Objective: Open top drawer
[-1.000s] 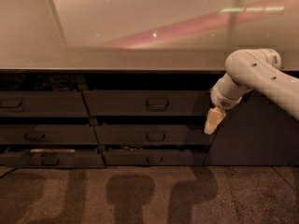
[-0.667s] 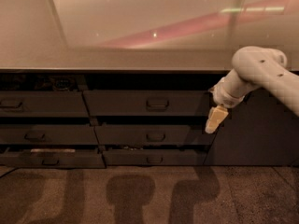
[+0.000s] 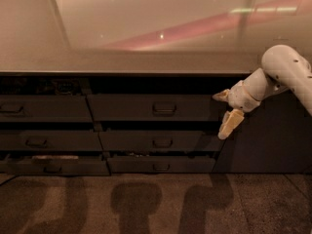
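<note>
The top drawer [image 3: 126, 107] is the wide dark grey front just under the counter, with a small loop handle [image 3: 164, 108] at its middle. My gripper [image 3: 219, 116] hangs on the white arm [image 3: 282, 72] that comes in from the right, and sits at the drawer's right end, well to the right of the handle. Its tan fingers are spread open: one finger [image 3: 222, 95] points left at the drawer's top edge, the other [image 3: 230, 124] angles down. Nothing is between them.
Two lower dark drawer fronts [image 3: 156, 141] sit beneath, and a left column of drawers [image 3: 44, 108] stands beside them. The bottom left drawer [image 3: 53, 164] is slightly out. A glossy counter [image 3: 146, 57] overhangs above. A dark panel [image 3: 273, 140] stands at the right, above the carpet floor [image 3: 146, 204].
The arm has shifted slightly right and the wrist has turned. A second finger now shows pointing left, where only the downward finger showed before.
</note>
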Available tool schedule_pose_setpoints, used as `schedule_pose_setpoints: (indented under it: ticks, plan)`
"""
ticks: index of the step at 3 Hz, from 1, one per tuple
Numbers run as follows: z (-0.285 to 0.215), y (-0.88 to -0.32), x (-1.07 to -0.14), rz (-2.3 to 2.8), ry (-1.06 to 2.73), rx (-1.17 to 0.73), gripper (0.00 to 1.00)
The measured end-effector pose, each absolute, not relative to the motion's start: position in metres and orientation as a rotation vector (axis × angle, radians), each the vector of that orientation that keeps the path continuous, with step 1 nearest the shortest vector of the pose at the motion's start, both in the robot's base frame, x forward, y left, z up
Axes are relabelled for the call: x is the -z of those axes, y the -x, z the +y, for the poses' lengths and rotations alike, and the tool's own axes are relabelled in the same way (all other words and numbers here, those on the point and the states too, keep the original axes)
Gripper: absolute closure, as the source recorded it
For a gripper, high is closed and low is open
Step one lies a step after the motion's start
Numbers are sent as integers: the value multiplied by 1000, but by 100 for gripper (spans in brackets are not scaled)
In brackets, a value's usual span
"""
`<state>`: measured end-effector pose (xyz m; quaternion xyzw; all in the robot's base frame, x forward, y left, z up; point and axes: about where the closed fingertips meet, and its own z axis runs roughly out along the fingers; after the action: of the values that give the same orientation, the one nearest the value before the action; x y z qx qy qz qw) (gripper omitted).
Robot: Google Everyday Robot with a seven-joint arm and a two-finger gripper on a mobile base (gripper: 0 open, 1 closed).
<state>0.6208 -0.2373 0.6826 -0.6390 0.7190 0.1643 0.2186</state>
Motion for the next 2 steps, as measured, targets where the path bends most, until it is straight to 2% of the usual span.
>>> schedule_pose_setpoints:
  ticks: [2]
  plan:
    - [-233,-623,-685,2018,1756,-412,0]
